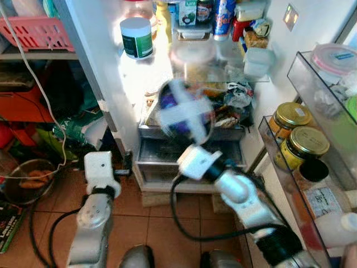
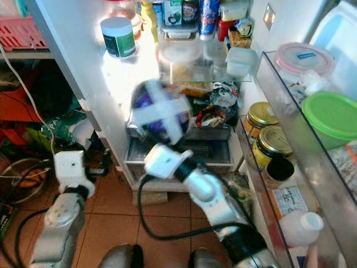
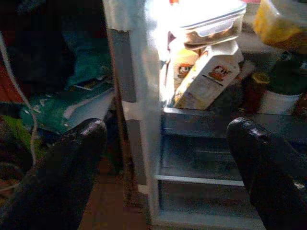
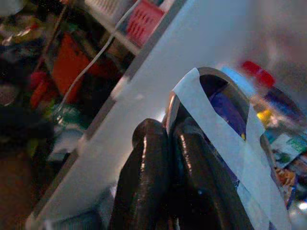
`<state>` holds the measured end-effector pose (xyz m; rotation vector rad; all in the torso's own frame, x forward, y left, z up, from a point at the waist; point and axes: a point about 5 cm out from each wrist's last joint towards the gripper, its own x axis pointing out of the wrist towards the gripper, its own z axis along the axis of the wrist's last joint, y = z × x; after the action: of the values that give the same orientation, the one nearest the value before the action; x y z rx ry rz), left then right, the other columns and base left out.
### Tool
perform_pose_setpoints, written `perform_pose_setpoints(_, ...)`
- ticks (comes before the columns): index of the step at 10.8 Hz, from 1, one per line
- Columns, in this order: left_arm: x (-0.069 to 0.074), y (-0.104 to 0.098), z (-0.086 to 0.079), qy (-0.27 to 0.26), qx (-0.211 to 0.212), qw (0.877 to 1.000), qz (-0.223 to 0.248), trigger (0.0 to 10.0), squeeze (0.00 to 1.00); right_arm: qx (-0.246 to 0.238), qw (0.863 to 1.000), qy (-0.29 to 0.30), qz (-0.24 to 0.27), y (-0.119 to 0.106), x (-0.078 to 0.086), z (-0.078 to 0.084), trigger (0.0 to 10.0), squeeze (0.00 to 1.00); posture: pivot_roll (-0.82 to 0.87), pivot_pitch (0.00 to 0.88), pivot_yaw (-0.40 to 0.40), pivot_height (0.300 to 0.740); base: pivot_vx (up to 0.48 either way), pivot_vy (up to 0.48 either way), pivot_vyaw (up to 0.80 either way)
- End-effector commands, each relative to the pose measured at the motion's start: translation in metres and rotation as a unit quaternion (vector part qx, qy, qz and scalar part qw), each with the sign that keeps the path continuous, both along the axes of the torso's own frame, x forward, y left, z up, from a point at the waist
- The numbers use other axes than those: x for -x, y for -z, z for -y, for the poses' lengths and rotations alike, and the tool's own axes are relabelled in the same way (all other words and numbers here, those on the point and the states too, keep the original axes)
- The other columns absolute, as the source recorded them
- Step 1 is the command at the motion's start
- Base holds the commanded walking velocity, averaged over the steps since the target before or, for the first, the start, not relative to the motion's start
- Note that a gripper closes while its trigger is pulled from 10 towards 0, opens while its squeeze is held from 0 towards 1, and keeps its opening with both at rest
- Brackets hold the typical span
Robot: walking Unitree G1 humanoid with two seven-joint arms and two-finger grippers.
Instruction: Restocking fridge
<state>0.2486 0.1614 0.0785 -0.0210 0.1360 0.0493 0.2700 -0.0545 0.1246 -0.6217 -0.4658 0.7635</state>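
A round bowl [image 1: 185, 111], dark purple inside and crossed by two strips of pale tape, is held up in front of the open fridge [image 1: 167, 72], before its lower shelf and above the drawer [image 1: 167, 153]. The bowl is blurred in both eye views. It is gripped at its rim by the right pincer [image 4: 168, 139], whose two black fingers [image 4: 144, 177] are clenched together on the edge, as seen in the right wrist view. The left pincer [image 3: 165, 158] is held low, to the left of the fridge and facing its drawer, with its fingers [image 3: 67, 167] spread wide and nothing between them. A white tub with a green label [image 1: 136, 38] stands on the upper shelf of the fridge, above the bowl. Two gold-lidded jars [image 1: 295, 134] sit in the door rack to the right of the fridge.
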Motion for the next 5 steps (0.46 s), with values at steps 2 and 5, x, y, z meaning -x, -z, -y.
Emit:
perform_pose_setpoints(2,0.001,0.006,-0.005,-0.019,0.013,0.999,-0.024,10.0,0.00,0.049,0.996,-0.001,0.081,-0.001,-0.003,-0.008,10.0,0.00,0.05,0.107,-0.003,0.740,0.000,0.000,0.00)
perform_pose_setpoints(5,0.002,0.008,-0.005,-0.033,0.018,0.999,-0.027,10.0,0.00,0.098,0.987,0.042,0.122,-0.002,-0.021,0.000,10.0,0.00,0.03,0.108,-0.038,0.740,0.000,0.000,0.00)
